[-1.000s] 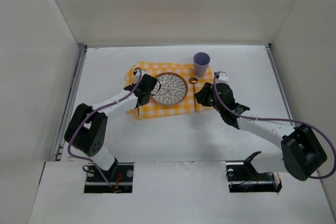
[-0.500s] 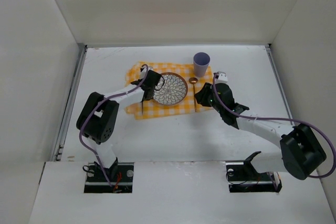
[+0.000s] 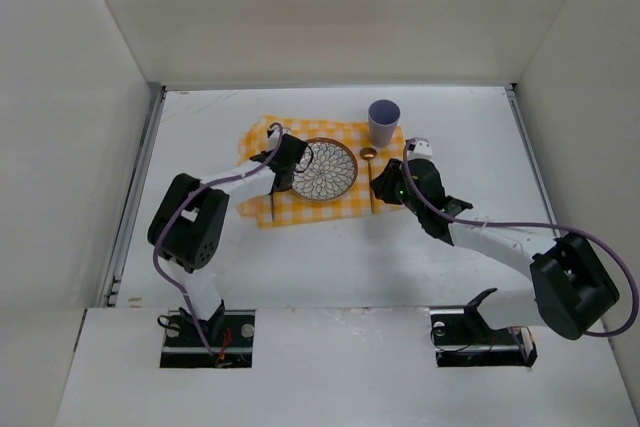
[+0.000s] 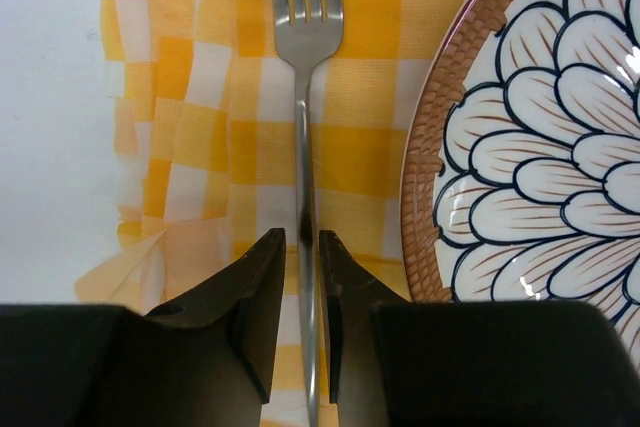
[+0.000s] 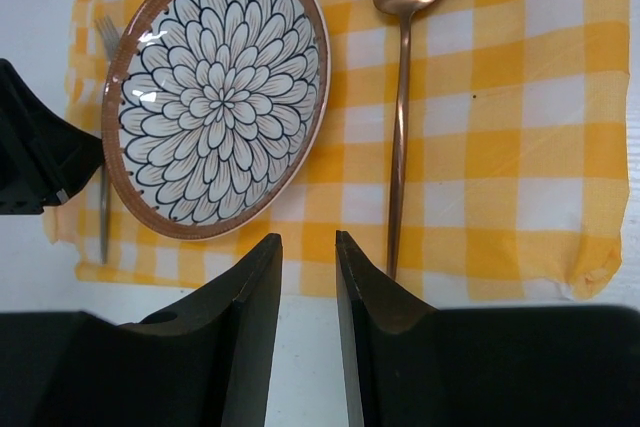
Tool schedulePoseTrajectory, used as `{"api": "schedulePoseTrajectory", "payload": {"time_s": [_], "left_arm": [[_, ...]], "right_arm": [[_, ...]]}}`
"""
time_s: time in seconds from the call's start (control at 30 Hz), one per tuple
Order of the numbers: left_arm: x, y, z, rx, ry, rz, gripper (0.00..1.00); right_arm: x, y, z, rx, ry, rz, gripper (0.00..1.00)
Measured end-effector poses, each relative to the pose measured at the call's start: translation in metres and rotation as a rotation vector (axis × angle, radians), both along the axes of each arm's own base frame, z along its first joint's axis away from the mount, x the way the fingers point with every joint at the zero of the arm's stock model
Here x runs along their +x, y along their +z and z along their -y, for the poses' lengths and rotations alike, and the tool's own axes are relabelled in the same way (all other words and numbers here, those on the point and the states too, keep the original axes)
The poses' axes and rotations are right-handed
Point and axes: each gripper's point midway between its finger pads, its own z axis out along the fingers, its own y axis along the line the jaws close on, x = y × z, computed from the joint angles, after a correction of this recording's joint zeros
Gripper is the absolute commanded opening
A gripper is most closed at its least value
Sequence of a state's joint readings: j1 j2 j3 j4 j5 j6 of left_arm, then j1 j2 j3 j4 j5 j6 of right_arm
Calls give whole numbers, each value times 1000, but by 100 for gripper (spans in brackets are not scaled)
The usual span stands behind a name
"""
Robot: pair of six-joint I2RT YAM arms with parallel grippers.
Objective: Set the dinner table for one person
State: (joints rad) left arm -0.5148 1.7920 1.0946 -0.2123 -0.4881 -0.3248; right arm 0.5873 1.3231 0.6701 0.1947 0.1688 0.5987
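- White table carries the checked cloth, which lies under both pincers.
- Left pincer — jaws slightly apart, straddling the fork handle beside the plate.
- Right pincer — parted, empty, beside the spoon.

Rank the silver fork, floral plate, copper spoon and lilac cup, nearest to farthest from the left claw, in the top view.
1. Silver metal fork: between the fingers of the left claw.
2. Round floral plate with brown rim: immediately right of the claw.
3. Copper-coloured spoon: past the plate's right edge.
4. Lilac cylindrical cup: farthest, back right.
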Motion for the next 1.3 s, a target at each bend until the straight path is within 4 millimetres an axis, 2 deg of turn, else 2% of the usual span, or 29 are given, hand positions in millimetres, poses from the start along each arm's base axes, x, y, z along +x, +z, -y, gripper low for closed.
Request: {"api": "schedulePoseTrajectory", "payload": {"time_s": [0.13, 0.23, 0.3, 0.43, 0.5, 0.57, 0.67, 0.77, 0.9, 1.03, 1.17, 1.3], "left_arm": [[0, 4, 0, -16, 12, 21, 30], [-4, 19, -2, -44, 23, 57, 33], [-7, 37, -3, -77, 32, 103, 35], [-21, 92, -7, -198, 61, 260, 36], [-33, 117, -13, -274, 86, 348, 37], [-48, 129, -25, -344, 124, 415, 39], [-73, 124, -56, -415, 230, 470, 40], [-97, 105, -89, -444, 352, 485, 40], [-123, 92, -123, -470, 499, 507, 41], [-137, 86, -147, -484, 610, 545, 45], [-144, 69, -157, -483, 678, 510, 45], [-141, 55, -152, -508, 687, 449, 44]], "right_arm": [[0, 0, 0, 0, 0, 0, 34], [0, 0, 0, 0, 0, 0, 33], [0, 0, 0, 1, 0, 1, 30], [-3, 5, 7, 16, -22, 25, 12], [-8, 11, 17, 38, -50, 54, 9], [-11, 22, 30, 70, -90, 95, 9], [-8, 40, 56, 127, -180, 164, 11], [-4, 48, 83, 180, -276, 200, 18], [-4, 41, 118, 241, -399, 209, 33], [-7, 27, 147, 291, -507, 194, 41], [-5, 23, 151, 316, -531, 185, 42], [-2, 12, 147, 314, -526, 153, 42]]}}
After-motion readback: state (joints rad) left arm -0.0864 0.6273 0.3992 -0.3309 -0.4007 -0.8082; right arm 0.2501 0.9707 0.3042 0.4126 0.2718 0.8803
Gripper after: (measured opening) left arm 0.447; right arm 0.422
